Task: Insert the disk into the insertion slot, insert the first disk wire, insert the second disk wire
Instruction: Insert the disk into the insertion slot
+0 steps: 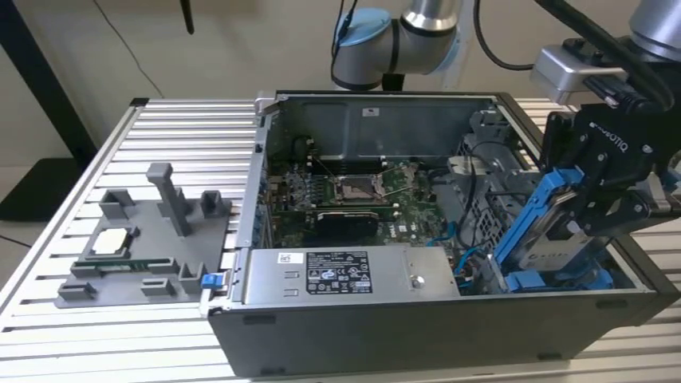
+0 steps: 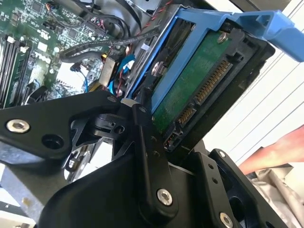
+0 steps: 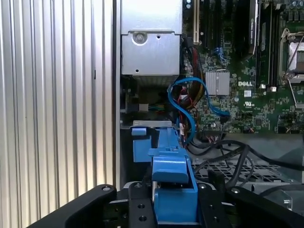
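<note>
Blue plastic and black metal meet at the closest point — the hand [image 1: 588, 206] is clamped on the disk [image 1: 556, 235], squeezing its bright carrier frame from both sides. In the second wrist view the disk's green circuit-board face and connector edge [image 2: 204, 92] are turned outward, away from the fingers [image 2: 142, 142]. The disk hangs tilted over the computer case [image 1: 426, 339], at the exterior view's right, with its lower end down by the insertion slot [image 1: 553, 281]; whether it touches the blue-edged bay cannot be told. Just beyond, a blue cable [image 3: 190, 102] loops beside the bay, with black wires near it. Farther in lie the motherboard [image 1: 356, 195] and the silver power supply [image 1: 352, 273]. Outside the case, the slatted table [image 1: 181, 128] carries a grey fixture [image 1: 149, 239].

Doing the insertion well likely means squaring the tilted carrier to the bay walls before pressing — a skewed entry could jam on the plastic edging. The looping cable looks close enough to get pinched, so a slow, straight push with a firm grip seems wise.
</note>
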Robot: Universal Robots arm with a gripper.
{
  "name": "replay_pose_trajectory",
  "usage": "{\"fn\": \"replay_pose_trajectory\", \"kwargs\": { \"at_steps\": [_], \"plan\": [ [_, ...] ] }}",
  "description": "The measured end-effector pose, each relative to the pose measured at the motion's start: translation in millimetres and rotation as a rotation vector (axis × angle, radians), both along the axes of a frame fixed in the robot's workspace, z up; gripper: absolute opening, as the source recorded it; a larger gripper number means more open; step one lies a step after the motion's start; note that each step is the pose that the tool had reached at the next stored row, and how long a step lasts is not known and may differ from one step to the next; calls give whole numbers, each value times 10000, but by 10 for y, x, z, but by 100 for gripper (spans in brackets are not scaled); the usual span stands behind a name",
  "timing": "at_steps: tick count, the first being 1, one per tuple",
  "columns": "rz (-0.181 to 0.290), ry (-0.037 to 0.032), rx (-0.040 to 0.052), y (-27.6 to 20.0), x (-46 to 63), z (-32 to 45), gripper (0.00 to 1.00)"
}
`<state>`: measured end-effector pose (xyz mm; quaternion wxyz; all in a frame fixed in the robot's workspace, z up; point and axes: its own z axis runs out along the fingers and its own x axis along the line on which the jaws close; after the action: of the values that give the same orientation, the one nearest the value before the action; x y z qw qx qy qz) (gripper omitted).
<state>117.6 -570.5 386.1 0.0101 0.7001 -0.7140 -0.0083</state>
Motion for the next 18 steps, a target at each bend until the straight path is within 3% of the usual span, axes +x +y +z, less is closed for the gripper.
{"fn": "replay_pose_trajectory", "kwargs": {
  "at_steps": [18],
  "plan": [
    [0, 1, 2, 0, 0, 12, 0]
  ]
}}
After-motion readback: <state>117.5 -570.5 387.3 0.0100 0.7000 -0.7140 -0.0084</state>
